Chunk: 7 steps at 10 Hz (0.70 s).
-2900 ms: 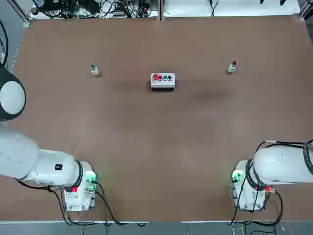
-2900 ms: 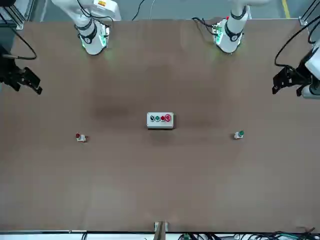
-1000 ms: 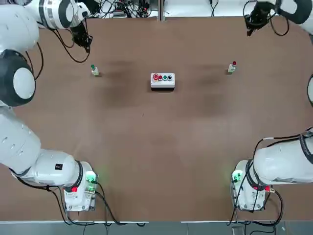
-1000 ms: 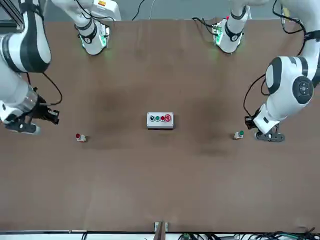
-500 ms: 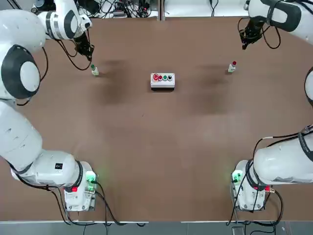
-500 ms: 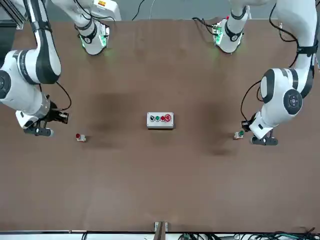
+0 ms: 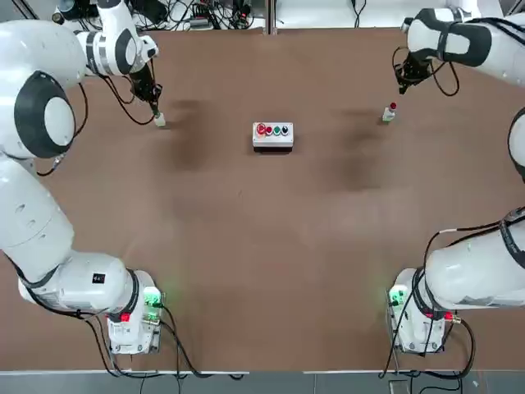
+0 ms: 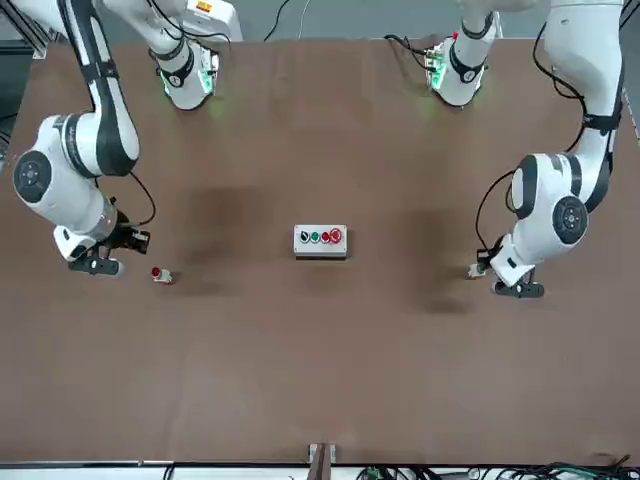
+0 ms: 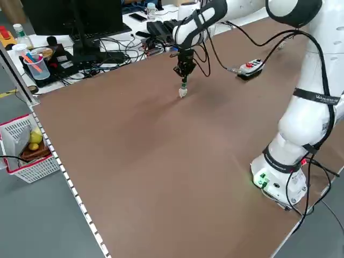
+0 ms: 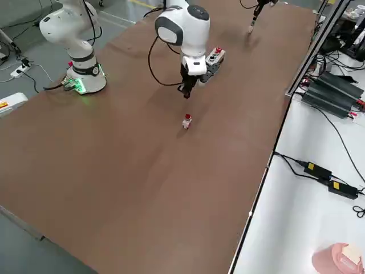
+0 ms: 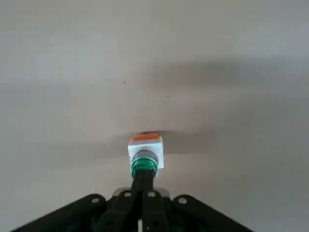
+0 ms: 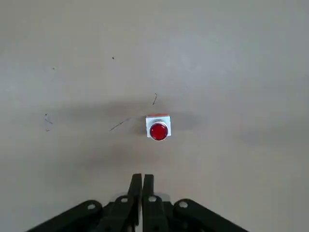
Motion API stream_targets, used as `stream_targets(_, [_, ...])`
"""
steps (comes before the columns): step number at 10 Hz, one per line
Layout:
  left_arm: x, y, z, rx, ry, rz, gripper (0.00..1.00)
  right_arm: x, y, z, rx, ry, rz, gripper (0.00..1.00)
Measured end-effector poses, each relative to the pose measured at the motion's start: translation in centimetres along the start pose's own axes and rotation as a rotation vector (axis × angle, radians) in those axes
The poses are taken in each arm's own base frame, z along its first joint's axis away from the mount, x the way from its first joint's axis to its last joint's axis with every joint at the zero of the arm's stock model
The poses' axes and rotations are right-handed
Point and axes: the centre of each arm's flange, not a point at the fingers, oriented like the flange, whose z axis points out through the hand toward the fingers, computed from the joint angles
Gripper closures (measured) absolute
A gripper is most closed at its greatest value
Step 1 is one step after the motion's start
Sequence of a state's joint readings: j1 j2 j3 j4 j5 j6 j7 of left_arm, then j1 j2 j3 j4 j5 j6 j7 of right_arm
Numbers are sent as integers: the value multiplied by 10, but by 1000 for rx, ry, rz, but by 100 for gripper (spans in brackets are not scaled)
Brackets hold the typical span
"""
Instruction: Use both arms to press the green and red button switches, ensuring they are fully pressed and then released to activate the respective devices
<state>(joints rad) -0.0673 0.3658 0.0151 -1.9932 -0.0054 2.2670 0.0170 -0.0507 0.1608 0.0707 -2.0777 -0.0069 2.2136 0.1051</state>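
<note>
The green button switch [image 11: 145, 157] stands at the far left of the table [image 7: 159, 121]. My left gripper [image 11: 143, 178] is shut, and its joined tips sit right on the green cap; from overhead this gripper [image 7: 155, 105] is directly over the switch. The red button switch [image 12: 158, 130] stands at the far right [image 7: 390, 111]. Shut with nothing in it, my right gripper [image 12: 141, 182] hangs a little short of the red cap, and the top view shows it [image 7: 401, 85] just beyond the switch.
A white box [image 7: 272, 134] with a row of red and green buttons sits mid-table between the two switches. Cables and equipment lie past the far edge [image 7: 164, 12]. Both arm bases [image 7: 131, 316] stand at the near edge.
Both arms came down toward their switches. The left gripper's tips came down onto the green cap; the right gripper drew closer to the red switch.
</note>
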Motion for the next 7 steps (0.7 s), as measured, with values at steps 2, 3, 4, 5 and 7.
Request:
stream_targets(2, [0,0,1,0,-2,0,99,0,-2,13,1,0,-8,93])
stream_targets(3, [-1,0,2,0,-4,-1,99,0,-3,20,1,-9,-10,93])
stream_targets(4, [-2,-3,3,0,-6,-6,99,0,-3,29,0,-24,-11,93])
stream_targets(5, [-2,-8,4,-1,-7,-15,99,-2,-3,37,-1,-46,-16,93])
stream_targets(7, [-2,-13,7,-2,-4,-24,99,-6,-2,45,-4,-87,-30,93])
